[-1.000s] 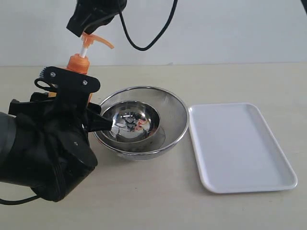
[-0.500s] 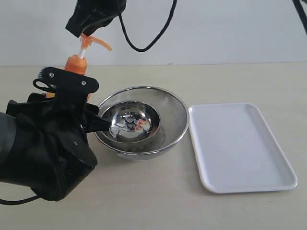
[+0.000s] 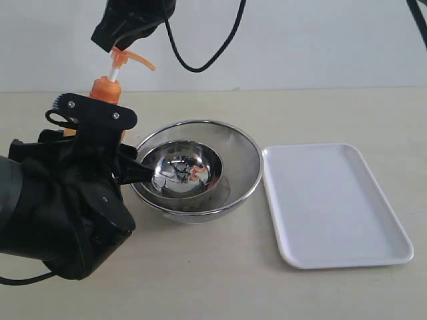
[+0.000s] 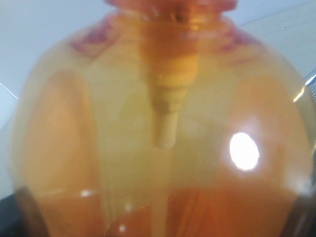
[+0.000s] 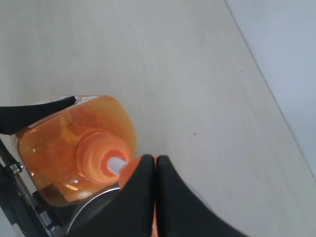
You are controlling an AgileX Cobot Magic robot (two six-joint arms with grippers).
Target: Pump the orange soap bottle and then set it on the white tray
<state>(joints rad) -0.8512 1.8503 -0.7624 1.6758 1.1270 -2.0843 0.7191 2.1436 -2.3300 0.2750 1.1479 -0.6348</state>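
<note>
Left claw (image 3: 107, 133) is clamped on the soap bottle (image 3: 107, 88), jaws on opposite sides of the body. The overhead wrist view shows one black finger (image 5: 34, 112) flat against the bottle's side. The left wrist view is filled with the bottle at point-blank range: translucent orange wall, dip tube down the middle, liquid in the lower part, and no fingers clearly visible. The bottle stands upright at the left of the table (image 3: 200, 280), just beside the nested steel bowls (image 3: 200, 123) and behind the bulk of the left arm. The arm hides its base, so I can't tell whether it sits on the table or is lifted. Right claw (image 5: 152, 163) comes down from above with its jaws pressed together and nothing clearly pinched between them. Its tips rest on top of the pump head (image 3: 130, 59). The white stem (image 3: 116, 72) is exposed between the head and the orange collar, and the nozzle points toward the bowls. The smaller bowl sits inside the larger one, with a bit of orange and white showing in the inner bowl, either reflection or contents. The tray (image 3: 333, 200) lies flat to the right of the bowls, close to them but not touching. It is well apart from the bottle, with the bowls in between.
</note>
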